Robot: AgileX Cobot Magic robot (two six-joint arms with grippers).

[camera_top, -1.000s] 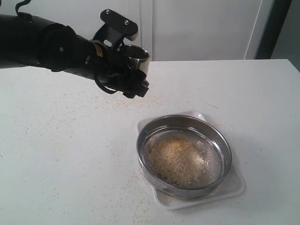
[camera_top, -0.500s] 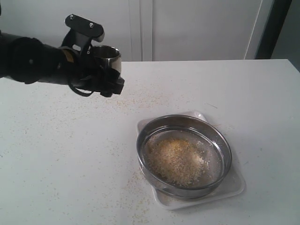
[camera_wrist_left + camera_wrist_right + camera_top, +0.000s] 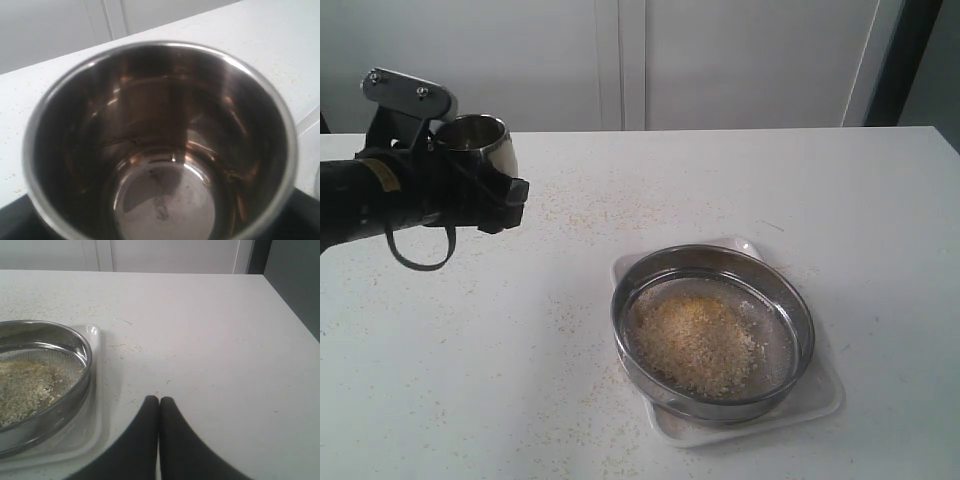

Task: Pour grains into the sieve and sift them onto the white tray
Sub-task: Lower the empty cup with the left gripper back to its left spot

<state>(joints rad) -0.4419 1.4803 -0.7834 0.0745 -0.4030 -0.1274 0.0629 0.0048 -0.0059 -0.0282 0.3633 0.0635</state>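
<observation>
Item 1: left claw [image 3: 488, 182], black, raised over the counter [image 3: 470, 380] at the far left of the exterior view. It is clamped on the sides of a steel cup [image 3: 478, 140], which is held upright, mouth up. In the left wrist view the cup is seen from above to be empty, with its polished floor and walls bare. Item 2: loose crumbs [image 3: 590, 215], strewn thinly over the counter just right of the left claw and on toward the middle. Item 3: the sieve [image 3: 800, 310], a wide, shallow steel ring with a mesh floor. It is placed well to the right of the left claw and lower in the exterior view, apart from it, and is seated level on the white tray. Item 4: the grains [image 3: 695, 340], a pale and yellowish heap lying inside the sieve on the mesh. The heap is spread across the middle, and bare mesh is left around its edge. Item 5: the white tray [image 3: 820, 400], set flat on the counter under the sieve, with only its rounded corners and low rim showing past the steel ring. Item 6: right claw [image 3: 159, 405], recorded in the right wrist view only, with its two dark fingertips pressed together and nothing held between them. It is poised over bare counter, with the tray's edge and the sieve's rim near it but untouched.
</observation>
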